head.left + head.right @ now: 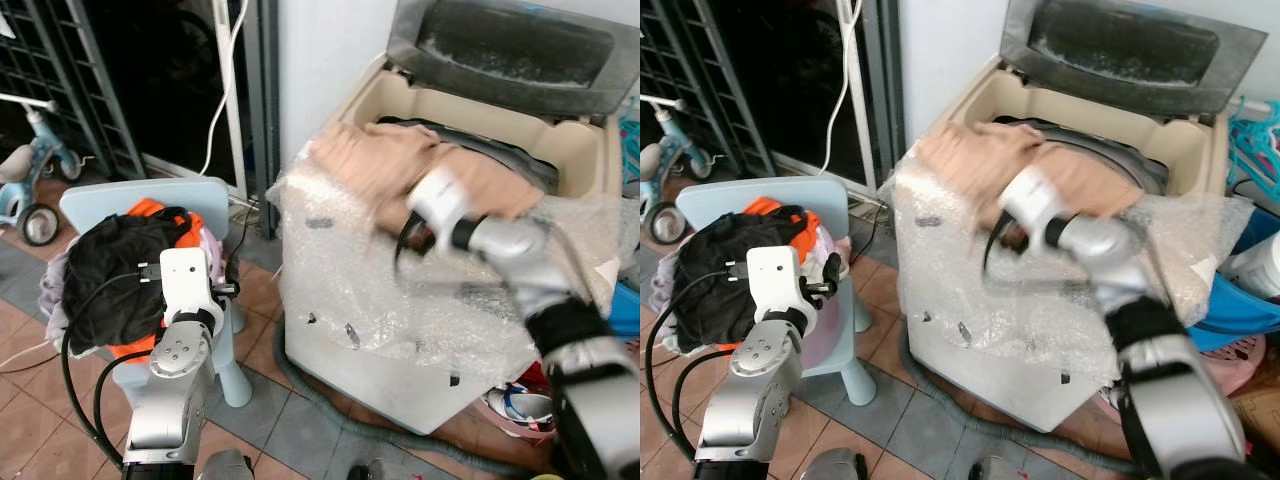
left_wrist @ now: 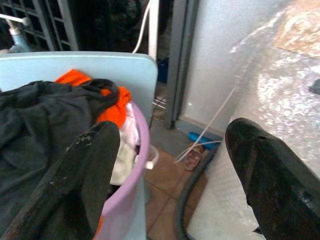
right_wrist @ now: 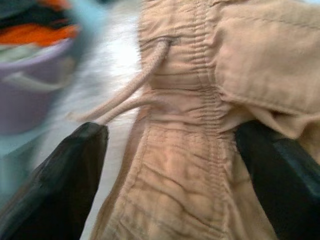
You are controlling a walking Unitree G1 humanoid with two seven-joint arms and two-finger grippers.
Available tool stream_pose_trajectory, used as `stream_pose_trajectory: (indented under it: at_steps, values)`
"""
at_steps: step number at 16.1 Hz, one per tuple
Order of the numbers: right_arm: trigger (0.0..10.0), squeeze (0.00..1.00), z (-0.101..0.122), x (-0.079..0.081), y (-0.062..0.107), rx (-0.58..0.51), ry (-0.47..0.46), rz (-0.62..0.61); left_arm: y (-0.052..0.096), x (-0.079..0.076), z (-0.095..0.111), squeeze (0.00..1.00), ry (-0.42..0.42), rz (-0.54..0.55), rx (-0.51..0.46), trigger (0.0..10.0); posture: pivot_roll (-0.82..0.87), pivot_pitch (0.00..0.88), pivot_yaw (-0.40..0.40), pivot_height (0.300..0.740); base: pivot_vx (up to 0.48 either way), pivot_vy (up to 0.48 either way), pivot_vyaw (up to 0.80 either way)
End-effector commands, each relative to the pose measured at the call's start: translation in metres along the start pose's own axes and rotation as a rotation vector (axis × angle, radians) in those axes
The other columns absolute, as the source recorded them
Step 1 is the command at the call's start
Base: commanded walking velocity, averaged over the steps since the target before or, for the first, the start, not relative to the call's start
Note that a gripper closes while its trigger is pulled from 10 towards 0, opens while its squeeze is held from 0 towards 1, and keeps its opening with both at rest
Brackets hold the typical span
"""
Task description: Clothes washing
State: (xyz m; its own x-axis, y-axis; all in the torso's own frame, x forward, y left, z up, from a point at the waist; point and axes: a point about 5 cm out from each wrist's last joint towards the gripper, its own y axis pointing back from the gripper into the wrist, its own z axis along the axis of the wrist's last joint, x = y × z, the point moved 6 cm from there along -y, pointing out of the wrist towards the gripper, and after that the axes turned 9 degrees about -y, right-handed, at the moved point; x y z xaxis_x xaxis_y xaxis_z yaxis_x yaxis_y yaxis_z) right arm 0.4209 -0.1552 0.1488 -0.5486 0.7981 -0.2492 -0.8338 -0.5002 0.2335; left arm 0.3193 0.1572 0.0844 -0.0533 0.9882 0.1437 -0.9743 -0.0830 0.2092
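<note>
Tan drawstring trousers [image 1: 400, 170] lie draped over the front rim of the top-loading washing machine [image 1: 560, 150], whose lid [image 1: 510, 50] stands up. My right arm [image 1: 500, 240] reaches to their waistband. In the right wrist view my right gripper [image 3: 170, 132] is open, its fingers [image 3: 65, 175] spread either side of the trousers' waistband [image 3: 200, 125]. A lilac basket [image 2: 132, 185] on a pale blue chair [image 1: 150, 195] holds a black garment [image 1: 120, 265] and an orange garment [image 2: 107, 102]. My left gripper [image 2: 172, 127] hangs open beside the basket, holding nothing.
Bubble wrap [image 1: 400, 300] covers the washer's front. A grey hose [image 1: 330, 400] curls on the tiled floor at its base. A child's tricycle [image 1: 30, 190] stands far left by a dark gate. A blue basin [image 1: 1240, 310] sits right of the washer.
</note>
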Motion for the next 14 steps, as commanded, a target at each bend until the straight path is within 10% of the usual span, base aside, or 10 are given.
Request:
stream_pose_trajectory:
  at_steps: [1,7,8,9,14]
  values:
    - [10.0,1.0,0.011,-0.032,0.006,-0.047,-0.069,-0.162,0.001,-0.002,0.002,0.0,-0.003,-0.013,-0.004,10.0,0.0,0.0,-0.023,0.74,0.0,0.0,0.0]
    - [10.0,1.0,0.034,-0.128,0.05,-0.143,-0.18,-0.71,0.0,-0.001,0.002,0.0,-0.008,-0.011,-0.002,10.0,0.0,0.0,-0.021,0.74,0.0,0.0,0.0]
    - [10.0,0.87,0.044,-0.123,0.046,-0.188,-0.185,-0.671,0.0,-0.001,0.002,0.0,-0.009,-0.011,-0.002,10.0,0.0,0.0,-0.021,0.74,0.0,0.0,0.0]
    - [10.0,0.08,0.051,-0.116,0.041,-0.204,-0.13,-0.643,0.0,-0.001,0.002,0.0,-0.008,-0.012,-0.003,10.0,0.0,0.0,-0.021,0.74,0.0,0.0,0.0]
    - [10.0,0.0,0.045,-0.054,0.022,-0.273,-0.126,-0.464,-0.001,-0.003,0.003,0.0,-0.001,-0.013,-0.009,10.0,-0.01,0.0,-0.022,0.74,0.0,0.0,0.0]
